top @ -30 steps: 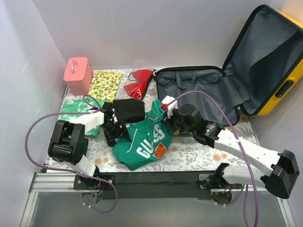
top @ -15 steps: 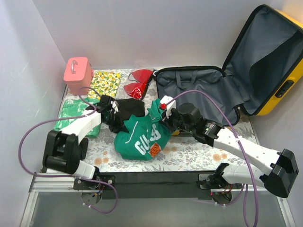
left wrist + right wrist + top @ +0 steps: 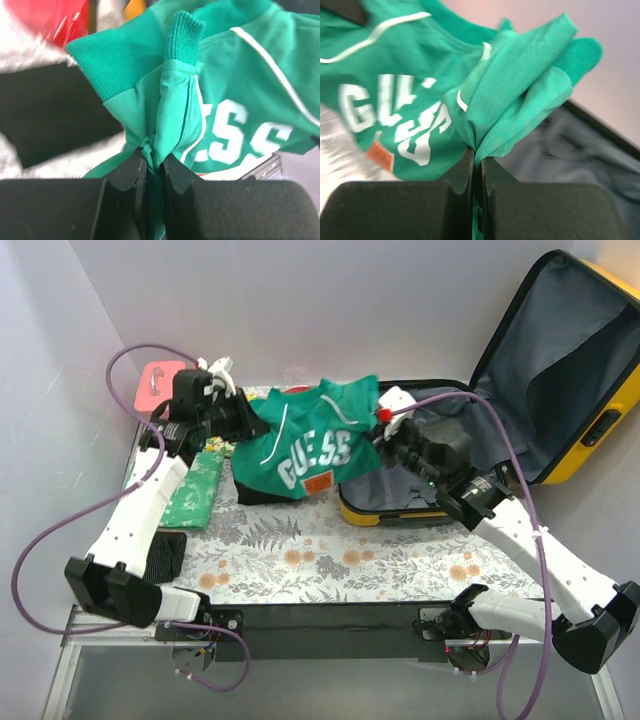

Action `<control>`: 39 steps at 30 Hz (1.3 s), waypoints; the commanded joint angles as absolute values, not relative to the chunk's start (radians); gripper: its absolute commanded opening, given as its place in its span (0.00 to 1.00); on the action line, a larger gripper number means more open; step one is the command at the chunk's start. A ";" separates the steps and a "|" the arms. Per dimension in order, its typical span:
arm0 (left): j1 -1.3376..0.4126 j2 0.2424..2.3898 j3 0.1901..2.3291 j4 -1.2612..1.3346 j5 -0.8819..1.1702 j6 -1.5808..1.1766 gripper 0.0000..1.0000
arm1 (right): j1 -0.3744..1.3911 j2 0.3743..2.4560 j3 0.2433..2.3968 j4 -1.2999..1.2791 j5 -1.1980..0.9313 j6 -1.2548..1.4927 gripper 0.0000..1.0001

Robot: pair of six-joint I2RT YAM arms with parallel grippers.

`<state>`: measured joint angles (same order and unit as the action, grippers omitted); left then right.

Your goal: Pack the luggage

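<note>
A green jersey (image 3: 300, 445) is held stretched in the air between two robot hands. The left hand (image 3: 154, 165) is pinched shut on one bunched edge and the right hand (image 3: 476, 159) on the other. The luggage (image 3: 565, 360) lies open at the back right of the bench (image 3: 300, 550), lid raised. The jersey should be kept taut, carried fully over the grey lining and lowered before release. A black garment (image 3: 258, 496) lies below. The right arm (image 3: 510, 530) crosses the case's near rim.
</note>
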<state>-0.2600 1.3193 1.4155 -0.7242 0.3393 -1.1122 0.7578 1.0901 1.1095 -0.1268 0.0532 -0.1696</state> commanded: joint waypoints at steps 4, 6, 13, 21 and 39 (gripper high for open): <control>-0.394 1.563 1.656 -0.601 0.387 -1.134 0.00 | 0.562 0.911 1.043 -0.071 0.152 -0.408 0.01; -0.463 1.612 1.713 -0.568 0.362 -1.140 0.00 | 0.453 0.891 1.026 -0.089 0.140 -0.439 0.01; -0.613 1.850 1.877 -0.542 0.312 -1.184 0.00 | 0.114 0.913 1.006 -0.176 -0.033 -0.509 0.01; -0.663 2.028 1.951 -0.584 0.304 -1.209 0.00 | 0.009 0.985 0.908 -0.247 -0.043 -0.610 0.01; -0.692 2.129 1.882 -0.627 0.276 -1.226 0.00 | -0.051 1.127 0.746 -0.229 0.048 -0.706 0.01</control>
